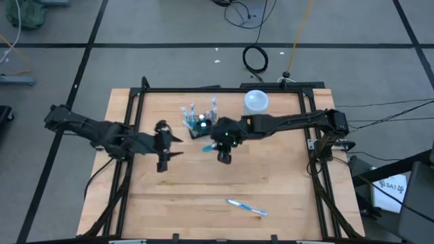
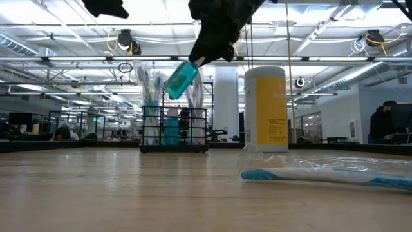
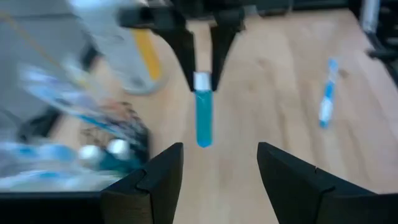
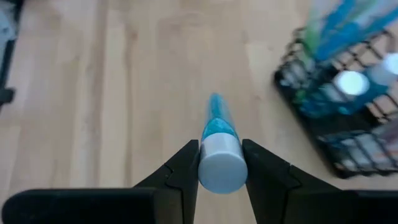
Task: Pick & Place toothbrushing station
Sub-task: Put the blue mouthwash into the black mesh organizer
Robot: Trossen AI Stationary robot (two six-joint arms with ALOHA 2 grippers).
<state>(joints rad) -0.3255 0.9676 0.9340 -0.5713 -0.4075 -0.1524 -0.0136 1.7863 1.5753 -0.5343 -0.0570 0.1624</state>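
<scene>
The toothbrushing station is a small black slatted rack (image 1: 199,125) holding several brushes and tubes, standing on its base at the table's far middle; it also shows in the low view (image 2: 174,129) and the right wrist view (image 4: 348,118). My right gripper (image 1: 211,144) is just near-side of the rack, shut on a teal tube with a white cap (image 2: 182,77), above the table. My left gripper (image 1: 178,146) is open and empty to the left of the tube, its fingers (image 3: 161,180) pointing toward it. My right gripper pinches the tube's white cap end (image 4: 219,163) between its two fingers (image 3: 186,56). The fingers come from above, slanting down, and the tube runs on forward from them. The tube's teal body (image 3: 204,118) hangs tilted below the fingers, clear of the table.
A tall translucent container with a white lid (image 1: 255,102) stands right of the rack at the far edge. A blue-and-white toothbrush (image 1: 245,207) in a clear wrapper lies on the table near its front edge. Bare wood lies between the grippers and that toothbrush.
</scene>
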